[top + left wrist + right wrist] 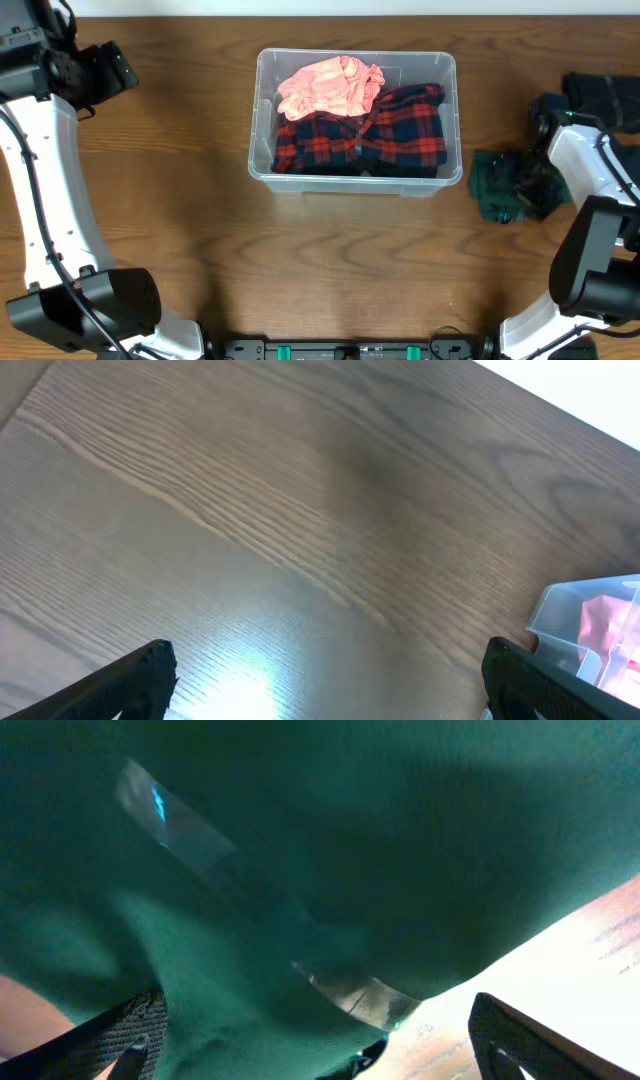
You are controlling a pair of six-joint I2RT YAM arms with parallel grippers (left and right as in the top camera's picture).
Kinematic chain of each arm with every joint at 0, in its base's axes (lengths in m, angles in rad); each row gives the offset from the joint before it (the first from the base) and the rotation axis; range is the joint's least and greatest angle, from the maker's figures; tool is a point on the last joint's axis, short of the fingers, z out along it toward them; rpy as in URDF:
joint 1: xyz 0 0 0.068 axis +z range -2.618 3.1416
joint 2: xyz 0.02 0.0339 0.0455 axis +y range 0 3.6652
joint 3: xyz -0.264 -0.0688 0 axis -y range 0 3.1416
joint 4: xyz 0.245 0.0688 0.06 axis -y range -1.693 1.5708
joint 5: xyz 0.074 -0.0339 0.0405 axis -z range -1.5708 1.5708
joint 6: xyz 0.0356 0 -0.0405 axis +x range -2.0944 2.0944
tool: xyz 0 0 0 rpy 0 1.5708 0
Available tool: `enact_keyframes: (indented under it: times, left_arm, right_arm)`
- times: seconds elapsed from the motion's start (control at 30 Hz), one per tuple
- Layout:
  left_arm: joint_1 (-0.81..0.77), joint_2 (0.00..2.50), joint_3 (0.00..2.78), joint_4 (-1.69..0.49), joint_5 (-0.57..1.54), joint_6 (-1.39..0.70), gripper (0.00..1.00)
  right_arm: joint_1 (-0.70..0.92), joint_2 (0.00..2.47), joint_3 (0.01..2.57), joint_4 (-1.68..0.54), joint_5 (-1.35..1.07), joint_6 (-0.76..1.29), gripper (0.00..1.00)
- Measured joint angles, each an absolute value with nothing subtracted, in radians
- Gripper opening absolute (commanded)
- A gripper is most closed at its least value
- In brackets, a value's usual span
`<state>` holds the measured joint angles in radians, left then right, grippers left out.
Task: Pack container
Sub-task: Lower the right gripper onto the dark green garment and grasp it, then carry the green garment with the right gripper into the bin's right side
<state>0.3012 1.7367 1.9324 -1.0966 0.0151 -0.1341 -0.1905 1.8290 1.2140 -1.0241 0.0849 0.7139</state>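
Note:
The clear plastic container point(262, 112) stands at the table's middle back. It holds a pink garment point(330, 87) lying on a red-and-navy plaid garment point(400, 135). A dark green garment point(495, 190) lies on the table to the container's right. My right gripper point(530, 185) is down on it, and in the right wrist view the green cloth point(350, 850) fills the frame between the wide-apart fingers point(315, 1040). My left gripper point(115, 68) is open and empty at the far left, over bare table point(330, 690). The container's corner point(570, 615) shows at the right edge of that view.
A dark bundle point(600, 95) lies at the far right back, behind the right arm. The wooden table point(330, 270) runs in front of the container. The arm bases stand at the front left and front right corners.

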Motion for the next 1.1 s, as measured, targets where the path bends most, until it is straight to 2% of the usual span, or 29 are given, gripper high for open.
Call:
enact_keyframes:
  times: [0.3, 0.47, 0.5, 0.57, 0.63, 0.7, 0.77, 0.8, 1.1]
  left_arm:
    - [0.301, 1.737, 1.932, -1.097, 0.015, -0.134, 0.98]
    - [0.301, 1.737, 1.932, -1.097, 0.015, -0.134, 0.98]
    - [0.301, 1.736, 1.932, -1.097, 0.015, -0.134, 0.98]
    - [0.301, 1.737, 1.932, -1.097, 0.015, -0.134, 0.98]
    - [0.301, 1.736, 1.932, -1.097, 0.015, -0.134, 0.98]
    - [0.301, 1.737, 1.932, -1.097, 0.015, -0.134, 0.98]
    - [0.301, 1.737, 1.932, -1.097, 0.015, -0.134, 0.98]
    - [0.301, 1.737, 1.932, -1.097, 0.015, -0.134, 0.98]
    - [0.301, 1.736, 1.932, -1.097, 0.015, -0.134, 0.98]
  right_arm:
    - [-0.192, 1.826, 1.143, -1.003, 0.072, 0.716, 0.95]
    - [-0.194, 1.790, 1.064, -0.888, 0.044, 0.716, 0.88]
    - [-0.194, 1.780, 1.044, -0.857, 0.038, 0.716, 0.83]
    - [-0.194, 1.762, 1.011, -0.801, 0.024, 0.713, 0.65]
    - [-0.194, 1.747, 0.979, -0.735, -0.001, 0.702, 0.40]
    - [-0.194, 1.738, 0.963, -0.695, -0.016, 0.696, 0.30]
    - [-0.194, 1.731, 0.951, -0.656, -0.027, 0.674, 0.07]
    - [-0.194, 1.730, 0.948, -0.646, -0.029, 0.667, 0.01]
    - [-0.194, 1.728, 0.951, -0.611, -0.010, 0.572, 0.01]
